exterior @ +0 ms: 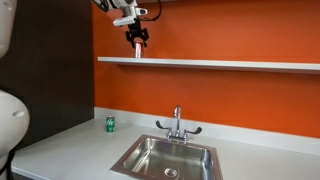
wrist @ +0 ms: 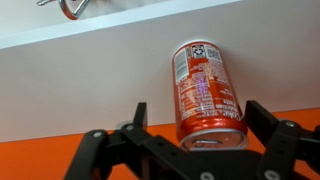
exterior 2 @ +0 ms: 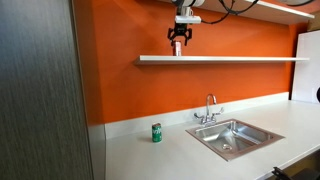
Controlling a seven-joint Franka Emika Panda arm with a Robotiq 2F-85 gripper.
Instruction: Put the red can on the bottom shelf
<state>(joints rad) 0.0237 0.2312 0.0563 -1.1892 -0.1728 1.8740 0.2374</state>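
Exterior view, can: the red can [exterior: 138,52] shows as a small red sliver right at the bottom shelf [exterior: 220,64], near its end, under the gripper [exterior: 137,42]. It is too small here to tell whether it is touching the board.
Exterior view, hand: too small to read the jaws.
Exterior view, other things: a green can [exterior: 110,124] stands on the counter beside the sink [exterior: 165,158], well apart from the shelf.
Exterior view, opposite angle: the gripper [exterior 2: 178,42] hangs at a tilt over the shelf [exterior 2: 240,58], with the red can [exterior 2: 178,49] at its tips.
Wrist view, can: the red can [wrist: 207,95] appears to stand upright on the white shelf [wrist: 80,80], nearer its front edge than the orange wall.
Wrist view, hand: the gripper [wrist: 197,107] is spread, with a finger on each side. There is a clear gap on one side and the other finger sits close to the can, so it is not squeezing.
Handling: probably a light, thin-walled can with smooth, slippery sides that would dent under a hard pinch and tip easily if nudged.
Hold: best taken across the middle of the body with gentle pressure, not at the rim.
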